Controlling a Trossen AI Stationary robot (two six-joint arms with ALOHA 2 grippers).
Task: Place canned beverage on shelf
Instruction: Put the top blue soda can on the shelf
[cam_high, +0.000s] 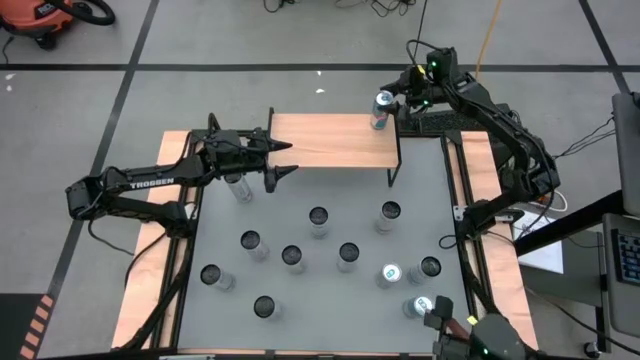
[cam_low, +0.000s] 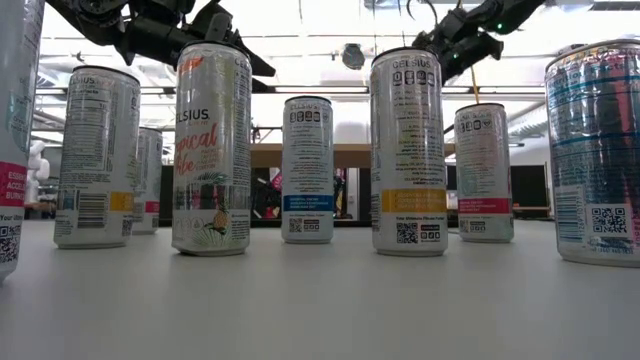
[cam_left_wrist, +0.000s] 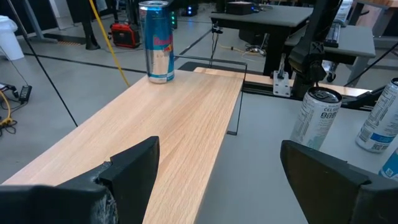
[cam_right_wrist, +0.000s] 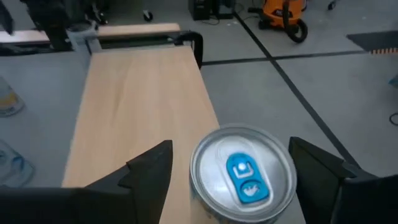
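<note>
A silver and blue beverage can (cam_high: 381, 108) stands upright on its base at the far right corner of the shelf (cam_high: 320, 140), a light wood plank on thin black legs. My right gripper (cam_right_wrist: 230, 146) is open just above and behind the can's blue-tabbed top (cam_right_wrist: 241, 174). One finger stands at each side of the top, and a gap shows only at the left one. My left gripper (cam_high: 288, 160) is open over the shelf's left end, with nothing between its fingers (cam_left_wrist: 134, 165). From there the can (cam_left_wrist: 157, 40) shows at the plank's far end.
Several more cans stand upright on the grey table (cam_high: 420, 200) in front of the shelf, among them one (cam_high: 319, 220) near the middle and one (cam_high: 390, 214) to its right. Two blue-topped cans (cam_high: 390, 274) stand near the front right. The plank between the grippers is bare.
</note>
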